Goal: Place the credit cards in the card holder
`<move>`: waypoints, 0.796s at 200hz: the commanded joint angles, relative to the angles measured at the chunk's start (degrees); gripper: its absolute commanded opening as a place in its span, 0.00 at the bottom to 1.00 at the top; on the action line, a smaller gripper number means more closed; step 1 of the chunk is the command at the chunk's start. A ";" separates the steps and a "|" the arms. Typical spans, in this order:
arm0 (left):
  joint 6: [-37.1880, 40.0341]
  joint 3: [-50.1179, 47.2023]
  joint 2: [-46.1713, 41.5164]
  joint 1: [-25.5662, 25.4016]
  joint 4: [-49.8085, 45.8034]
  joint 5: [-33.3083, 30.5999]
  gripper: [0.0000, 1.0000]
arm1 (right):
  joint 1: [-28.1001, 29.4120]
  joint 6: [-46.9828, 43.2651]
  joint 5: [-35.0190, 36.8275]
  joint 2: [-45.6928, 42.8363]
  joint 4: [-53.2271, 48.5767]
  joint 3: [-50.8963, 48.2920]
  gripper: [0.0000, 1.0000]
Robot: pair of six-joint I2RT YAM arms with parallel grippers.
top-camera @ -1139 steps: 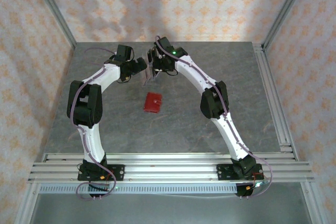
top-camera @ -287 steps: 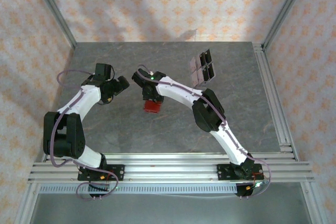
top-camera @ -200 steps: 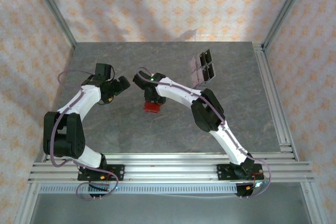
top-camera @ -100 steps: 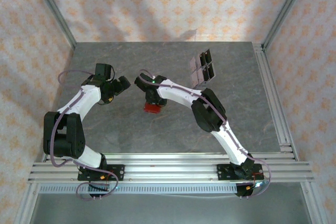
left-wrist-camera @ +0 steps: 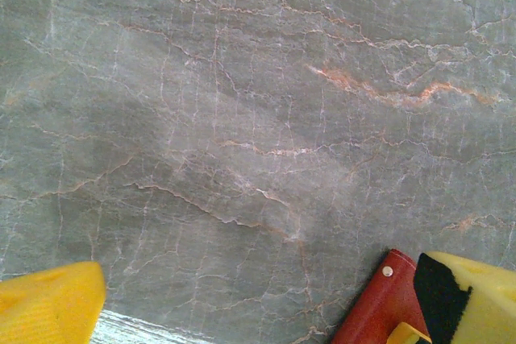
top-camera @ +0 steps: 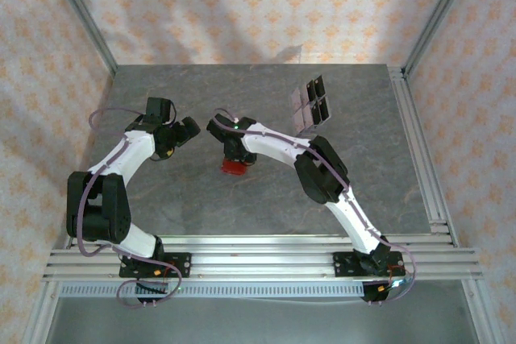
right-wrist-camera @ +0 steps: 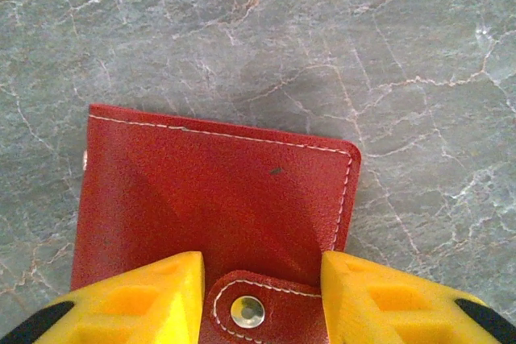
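The red card holder lies closed and flat on the grey table. My right gripper hangs low over its middle, open, its yellow fingers standing on either side of the snap tab. From above, the right gripper covers most of the card holder. My left gripper stands wide open to the left of it, holding nothing. A red corner of the card holder shows beside the left gripper. Several dark credit cards sit in a clear stand.
The clear stand is at the back right of the table, well away from both grippers. Metal rails run along the right edge and the near edge. Patterned walls close in the back and sides.
My right gripper has settled lower over the card holder, hiding more of it, and its fingers have opened wider. The left arm has stayed still.
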 commanded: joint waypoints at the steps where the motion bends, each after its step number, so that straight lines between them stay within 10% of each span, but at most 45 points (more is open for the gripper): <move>1: 0.22 0.80 -0.41 0.53 -1.00 -0.19 1.00 | 0.96 -1.55 1.54 -1.15 -3.80 -1.59 0.39; 69: 0.17 1.22 -0.69 0.49 -1.57 -0.33 1.00 | 1.07 -3.43 1.00 -2.19 -2.58 -3.46 0.00; 159: 0.31 -0.96 -2.34 -2.16 -1.27 0.41 1.00 | 0.73 -11.22 -2.34 -12.35 5.51 -11.42 0.00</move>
